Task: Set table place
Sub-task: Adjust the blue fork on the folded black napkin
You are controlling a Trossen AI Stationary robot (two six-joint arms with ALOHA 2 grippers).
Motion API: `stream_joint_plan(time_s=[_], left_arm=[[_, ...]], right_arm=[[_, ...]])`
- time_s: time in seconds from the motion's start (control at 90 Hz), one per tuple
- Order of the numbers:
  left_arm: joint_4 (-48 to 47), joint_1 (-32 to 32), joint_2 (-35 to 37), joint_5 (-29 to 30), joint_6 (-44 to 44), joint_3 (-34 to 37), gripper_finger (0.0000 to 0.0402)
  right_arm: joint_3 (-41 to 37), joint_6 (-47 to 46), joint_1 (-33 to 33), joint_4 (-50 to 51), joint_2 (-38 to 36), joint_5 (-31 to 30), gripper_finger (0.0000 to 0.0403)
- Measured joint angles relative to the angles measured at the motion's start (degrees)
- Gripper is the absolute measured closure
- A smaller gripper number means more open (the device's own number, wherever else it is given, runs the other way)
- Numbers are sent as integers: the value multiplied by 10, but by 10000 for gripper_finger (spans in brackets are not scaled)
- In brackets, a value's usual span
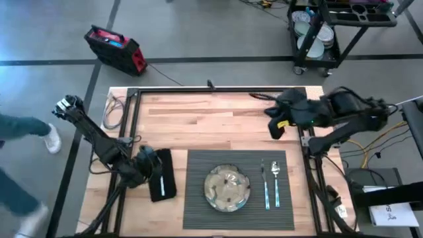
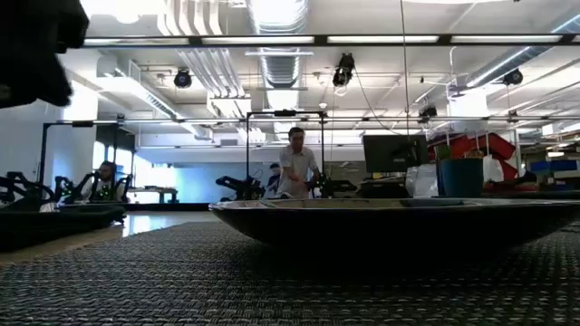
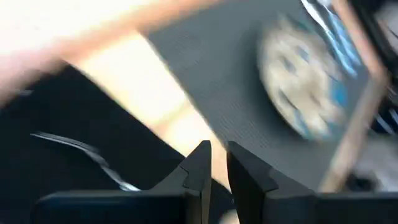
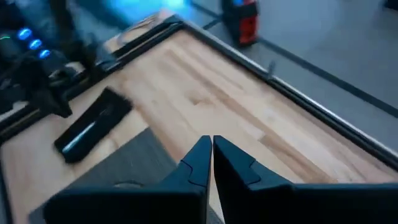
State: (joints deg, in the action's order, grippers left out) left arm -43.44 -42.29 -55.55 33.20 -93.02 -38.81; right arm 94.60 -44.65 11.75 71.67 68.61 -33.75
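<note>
Table (image 1: 218, 116): bare wood is seen across its far half, bounded by the black frame.
Placemat (image 1: 198, 198): laid at the near edge, centred; a plate (image 1: 227, 188) is set on its middle, a knife (image 1: 264, 185) and spoon (image 1: 275, 182) right of it.
Napkin (image 1: 162, 175): placed just left of the placemat, a utensil on it.
Left gripper (image 3: 216, 163): held over the napkin, fingers almost closed, nothing gripped.
Right gripper (image 4: 208, 151): raised above the far right corner, fingers pressed together, nothing held.
</note>
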Motion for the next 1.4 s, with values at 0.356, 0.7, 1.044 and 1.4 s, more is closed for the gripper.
stream_joint_plan(time_s=[0.356,0.7,1.044,1.4], left_arm=[[-31,93,-42,-119,-53,26,365],[-45,94,-71,-158,-91,32,365],[-50,96,-133,-183,-101,47,365],[-22,102,-178,-178,-90,52,365]], right_arm=[[-251,-125,0,-118,-23,11,403],[-362,-188,-5,-181,-25,12,403],[-399,-229,-5,-188,-25,25,403],[-402,-224,-5,-194,-25,27,403]])
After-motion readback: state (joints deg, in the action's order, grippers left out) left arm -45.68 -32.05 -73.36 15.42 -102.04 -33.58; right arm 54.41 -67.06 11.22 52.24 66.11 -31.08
